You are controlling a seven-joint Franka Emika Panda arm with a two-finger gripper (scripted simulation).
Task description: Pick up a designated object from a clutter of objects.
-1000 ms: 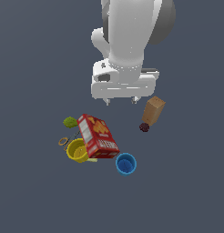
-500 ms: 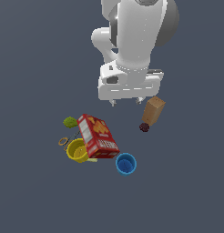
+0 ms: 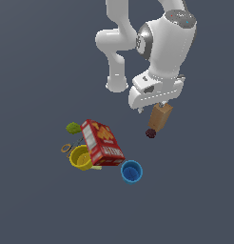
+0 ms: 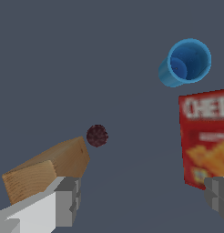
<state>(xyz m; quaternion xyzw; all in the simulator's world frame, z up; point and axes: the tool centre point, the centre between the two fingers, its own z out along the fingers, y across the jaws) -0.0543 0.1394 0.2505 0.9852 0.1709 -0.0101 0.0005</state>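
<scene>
Tan-brown block (image 3: 160,118) lies apart from the rest of the clutter, with only the small dark red ball (image 3: 150,133) just beside one end; that isolation is probably why the arm is working here, since there is free room on both long sides for the fingers. Gripper (image 3: 159,102) hangs up and to the left of the block in the exterior view, one fingertip just overlapping its top edge. In the wrist view the fingers are spread wide: one finger (image 4: 63,200) sits against the block's near end, the other (image 4: 218,195) is far across the frame, in front of the red printed box (image 4: 206,136), so nothing is clamped. Block does not lie between the fingers; it sits off to one finger's side, so my reading is that the gripper is not yet centred and needs a sideways shift before closing. Red box lies flat with the yellow cup (image 3: 82,157) touching it and the blue cup (image 3: 131,171) close by; a green item (image 3: 73,127) and thin rings (image 3: 66,148) lie beyond. No table edge shows in either view.
</scene>
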